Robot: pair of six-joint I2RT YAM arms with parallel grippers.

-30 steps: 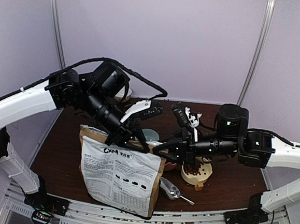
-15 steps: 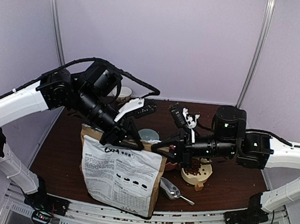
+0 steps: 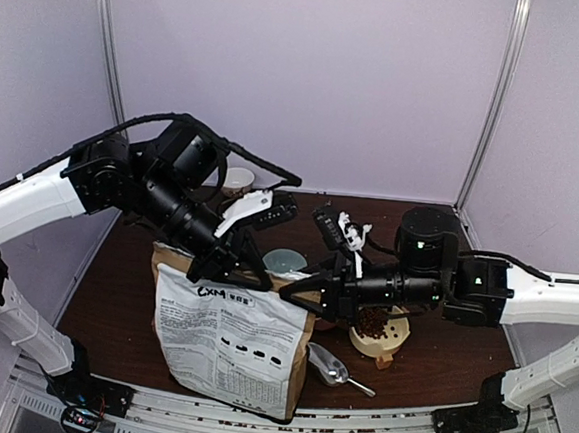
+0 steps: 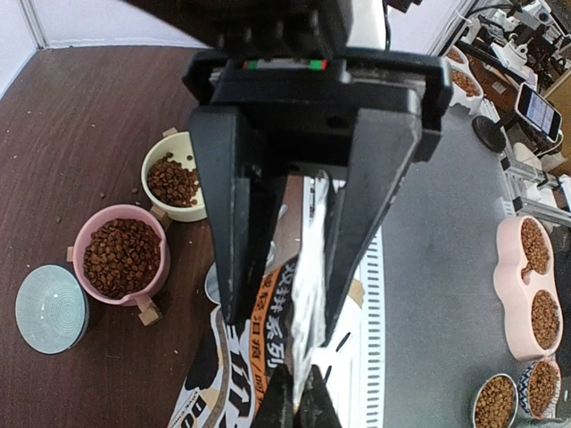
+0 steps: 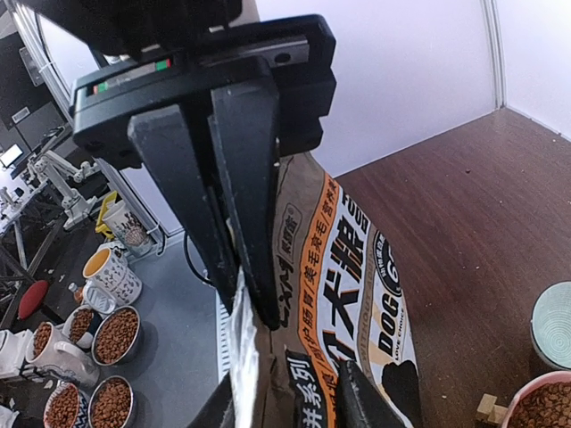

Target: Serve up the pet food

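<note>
The pet food, reddish-brown kibble, fills a pink bowl (image 4: 120, 259) and a cream bowl (image 4: 174, 183); the cream bowl's kibble (image 3: 371, 323) also shows from above. The brown-and-white bag (image 3: 229, 347) stands upright at the table's front. My left gripper (image 3: 233, 272) is nearly shut on the bag's top rim (image 4: 308, 267), one finger on each side. My right gripper (image 3: 298, 297) is partly open around the rim's foil-lined edge (image 5: 239, 357) at the right corner. In the right wrist view its two fingers (image 5: 245, 308) are apart. The pink bowl is mostly hidden under my right arm from above.
A silver scoop (image 3: 330, 365) lies on the table right of the bag. An empty teal bowl (image 3: 286, 261) sits behind the bag. A white cup (image 3: 237, 180) stands at the back. Small wooden blocks (image 4: 147, 312) lie by the bowls.
Both grippers have shifted a little to the left along the bag's top. The right gripper has come in closer to the bag's right corner. The bag has stayed upright.
</note>
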